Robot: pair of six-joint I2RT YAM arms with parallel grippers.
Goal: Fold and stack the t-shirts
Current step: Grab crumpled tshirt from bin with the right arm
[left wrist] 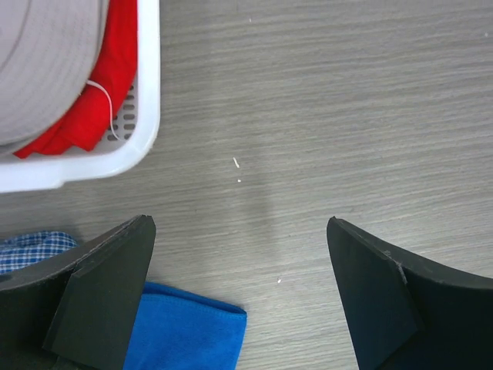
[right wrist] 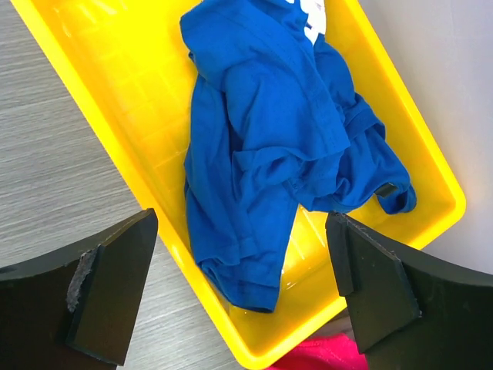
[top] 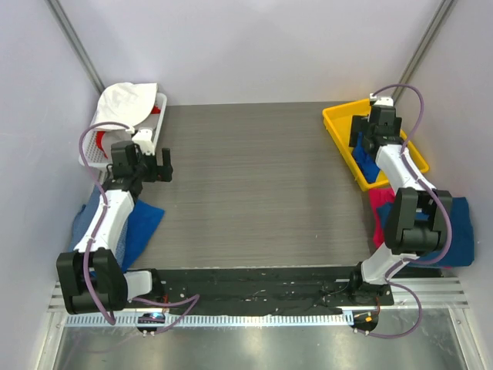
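right gripper [right wrist: 239,220]: spread wide, nothing held, hanging over the yellow tray [right wrist: 115,100]; upper right of top view
left gripper [left wrist: 239,223]: spread wide, empty, over bare bench [top: 262,177], just beside the white basket [left wrist: 146,116]; upper left of top view
target: royal blue t-shirt [right wrist: 262,139], crumpled in the tray, centre of right wrist view; sliver of white print at top edge
key relation: shirt straight below the right gripper, between the fingers; long axis top to bottom of the wrist frame, along the tray, roughly square to the finger line
nearer arm: right, clearly; left well apart, across the bench
other shirts: magenta t-shirt [top: 381,212] and plain blue t-shirt [top: 462,223] at right edge, by right arm's base
blue cloth [left wrist: 185,331]: lower left, by left arm; cannot tell if a shirt
step (judgement): pick from tray, no contact yet
risk (judgement): bunched folds, may lift one layer only; tray wall near
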